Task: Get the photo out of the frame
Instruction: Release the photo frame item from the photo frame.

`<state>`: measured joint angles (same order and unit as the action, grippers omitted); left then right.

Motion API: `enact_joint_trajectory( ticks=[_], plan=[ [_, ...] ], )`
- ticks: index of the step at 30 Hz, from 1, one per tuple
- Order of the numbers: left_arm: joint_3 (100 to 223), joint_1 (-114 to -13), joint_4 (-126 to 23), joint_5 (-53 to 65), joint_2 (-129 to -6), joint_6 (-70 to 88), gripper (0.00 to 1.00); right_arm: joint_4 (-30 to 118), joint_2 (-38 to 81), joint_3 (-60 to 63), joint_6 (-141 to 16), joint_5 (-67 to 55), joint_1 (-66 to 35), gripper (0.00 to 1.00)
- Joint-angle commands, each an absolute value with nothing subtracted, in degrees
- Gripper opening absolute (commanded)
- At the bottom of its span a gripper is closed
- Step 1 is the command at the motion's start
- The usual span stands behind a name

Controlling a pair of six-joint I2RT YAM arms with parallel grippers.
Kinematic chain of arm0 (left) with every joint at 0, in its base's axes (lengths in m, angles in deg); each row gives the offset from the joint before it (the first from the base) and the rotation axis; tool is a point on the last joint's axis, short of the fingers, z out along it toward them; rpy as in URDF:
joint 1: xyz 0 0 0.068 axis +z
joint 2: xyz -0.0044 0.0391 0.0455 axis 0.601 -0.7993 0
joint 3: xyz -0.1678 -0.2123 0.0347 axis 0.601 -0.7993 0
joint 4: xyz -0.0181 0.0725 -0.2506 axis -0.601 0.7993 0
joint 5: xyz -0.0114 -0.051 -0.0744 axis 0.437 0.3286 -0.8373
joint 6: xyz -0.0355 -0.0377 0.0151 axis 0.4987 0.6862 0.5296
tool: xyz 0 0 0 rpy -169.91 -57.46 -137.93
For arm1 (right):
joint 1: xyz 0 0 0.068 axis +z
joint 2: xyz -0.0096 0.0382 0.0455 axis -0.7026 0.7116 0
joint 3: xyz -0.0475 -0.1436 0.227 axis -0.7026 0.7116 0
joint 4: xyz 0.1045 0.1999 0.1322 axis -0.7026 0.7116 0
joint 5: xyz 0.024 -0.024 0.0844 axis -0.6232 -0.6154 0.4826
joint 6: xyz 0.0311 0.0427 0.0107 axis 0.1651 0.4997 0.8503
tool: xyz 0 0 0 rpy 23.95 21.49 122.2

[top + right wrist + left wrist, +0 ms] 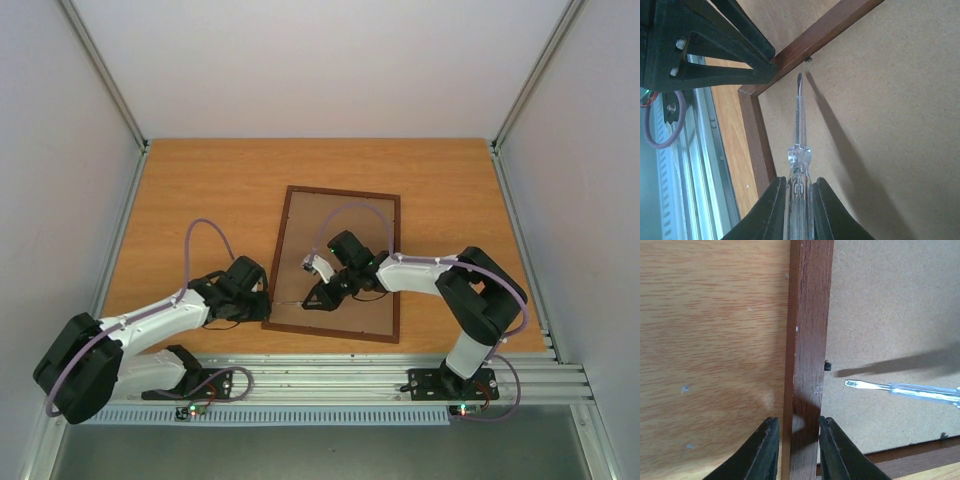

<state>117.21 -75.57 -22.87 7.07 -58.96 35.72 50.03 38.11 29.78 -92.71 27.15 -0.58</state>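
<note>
Starting at the lower left of the top view, the left claw (264, 298) (798, 421) reaches to the left rail of the frame (396, 270) (807, 315) (815, 35), near its bottom corner. The wrist view shows one finger on each side of that rail, close against the wood; whether they pinch it cannot be told. The frame lies flat and back up at mid-picture, with a plain brown backing board (305, 235) (890, 300) (890, 125) inside its rails. The photo cannot be seen from this side. A small black clip (828, 366) (808, 60) sits at the inner edge of the left rail. Right of it, the right claw (322, 268) (799, 184) is closed on the clear handle of a screwdriver (900, 388) (799, 130), whose blade tip stands just short of the clip.

Surface: an orange-brown wooden table (200, 180) (715, 340) (732, 130), with a metal rail (330, 378) along the bottom edge. Plain white walls (300, 60) enclose it at left, top and right.
</note>
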Motion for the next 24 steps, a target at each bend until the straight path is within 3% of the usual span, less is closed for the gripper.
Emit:
enact_joint_trajectory(
  ticks=[1,24],
  plan=[
    [116.9,-75.8,-23.9,6.6,-59.4,35.6,0.24,48.8,39.4,28.1,-92.4,27.1,0.0,0.01],
    [116.2,-75.8,-26.7,4.4,-61.9,35.4,0.17,47.2,41.8,27.2,-91.3,26.0,0.2,0.01]
  ],
)
